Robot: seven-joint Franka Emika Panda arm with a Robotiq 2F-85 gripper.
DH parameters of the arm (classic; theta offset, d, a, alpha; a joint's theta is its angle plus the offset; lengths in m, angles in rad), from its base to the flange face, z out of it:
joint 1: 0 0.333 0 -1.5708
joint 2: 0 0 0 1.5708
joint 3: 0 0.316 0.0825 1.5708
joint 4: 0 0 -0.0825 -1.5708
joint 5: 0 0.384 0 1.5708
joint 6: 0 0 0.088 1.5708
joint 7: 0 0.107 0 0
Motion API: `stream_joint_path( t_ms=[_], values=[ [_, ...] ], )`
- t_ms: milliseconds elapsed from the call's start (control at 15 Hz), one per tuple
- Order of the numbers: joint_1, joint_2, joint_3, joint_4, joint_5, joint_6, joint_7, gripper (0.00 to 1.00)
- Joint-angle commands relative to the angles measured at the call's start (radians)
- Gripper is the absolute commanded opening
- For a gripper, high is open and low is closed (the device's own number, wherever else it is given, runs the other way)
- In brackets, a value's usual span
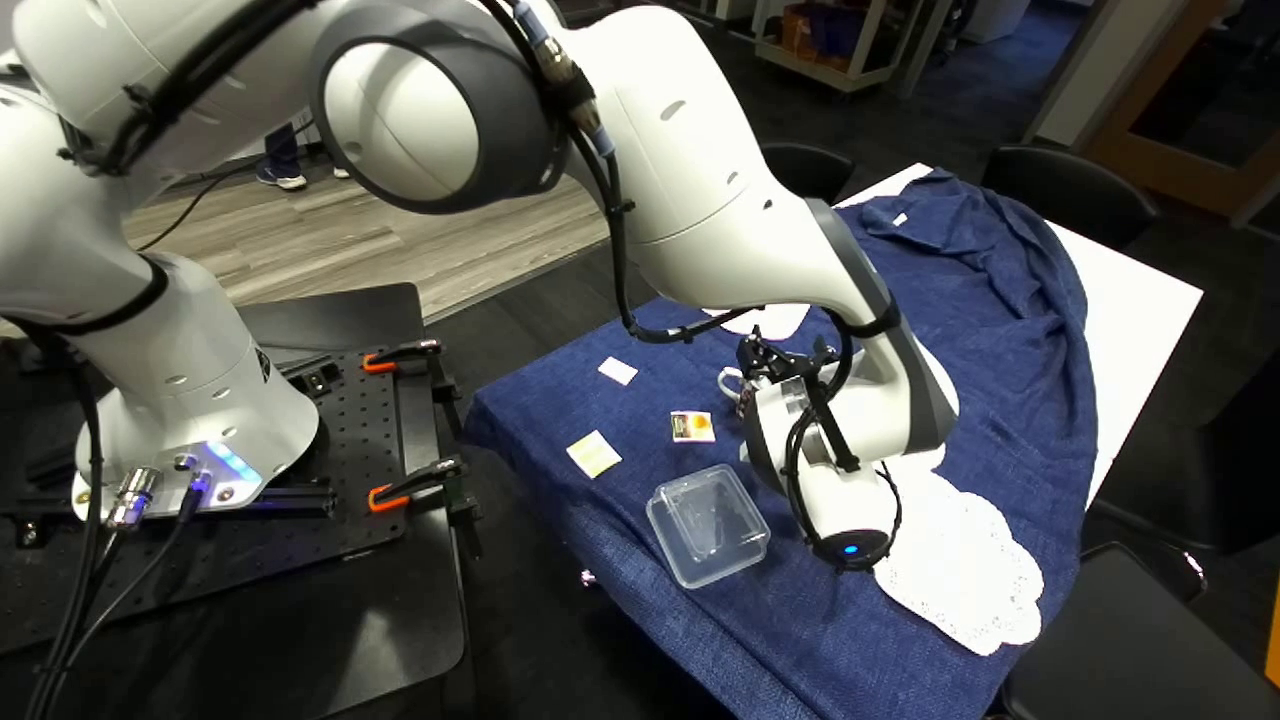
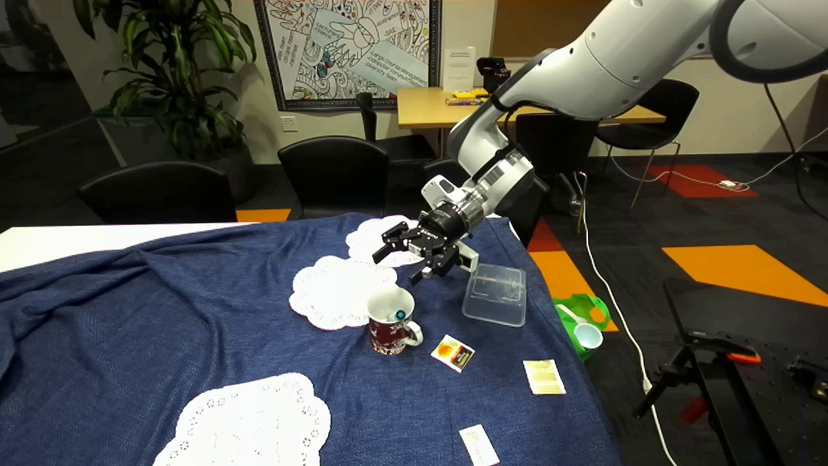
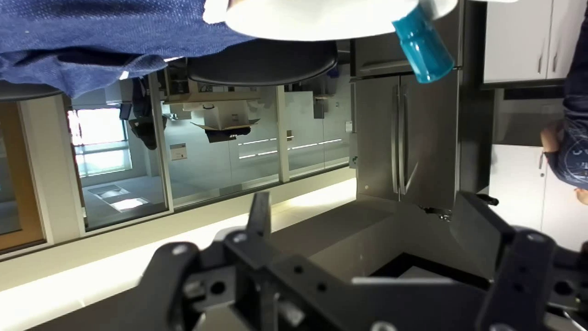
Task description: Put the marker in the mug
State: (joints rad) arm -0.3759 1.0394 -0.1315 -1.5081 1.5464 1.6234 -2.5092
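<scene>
The dark-red patterned mug (image 2: 390,335) stands upright on the blue cloth, its handle (image 2: 412,334) to one side. The marker's teal end (image 2: 400,315) shows inside the mug at the rim; the rest of the marker is hidden. In the wrist view, the white mug rim (image 3: 317,18) is at the top edge and the marker's teal end (image 3: 425,48) sticks out past it. In an exterior view, only the mug's handle (image 1: 730,381) and a sliver show behind the arm. My gripper (image 2: 396,268) is open, empty and apart from the mug. Its spread fingers (image 3: 365,202) show in the wrist view.
A clear square container (image 2: 497,296) stands beside the gripper. A tea packet (image 2: 453,353), a yellowish packet (image 2: 544,377) and a small white packet (image 2: 479,445) lie on the cloth. White doilies (image 2: 339,292) lie near the mug. The cloth (image 2: 162,323) is wrinkled.
</scene>
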Motion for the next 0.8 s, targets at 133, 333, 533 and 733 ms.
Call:
stream_joint_path(
  t_ms=[133, 333, 533, 733],
  values=[
    [0.014, -0.165, -0.012, -0.150, -0.031, -0.067, -0.033, 1.00],
    [0.029, -0.258, -0.017, -0.235, -0.033, -0.071, -0.035, 1.00],
    [0.043, -0.358, -0.020, -0.326, -0.029, -0.075, -0.042, 1.00],
    [0.057, -0.445, -0.023, -0.400, -0.029, -0.081, -0.045, 1.00]
  ],
)
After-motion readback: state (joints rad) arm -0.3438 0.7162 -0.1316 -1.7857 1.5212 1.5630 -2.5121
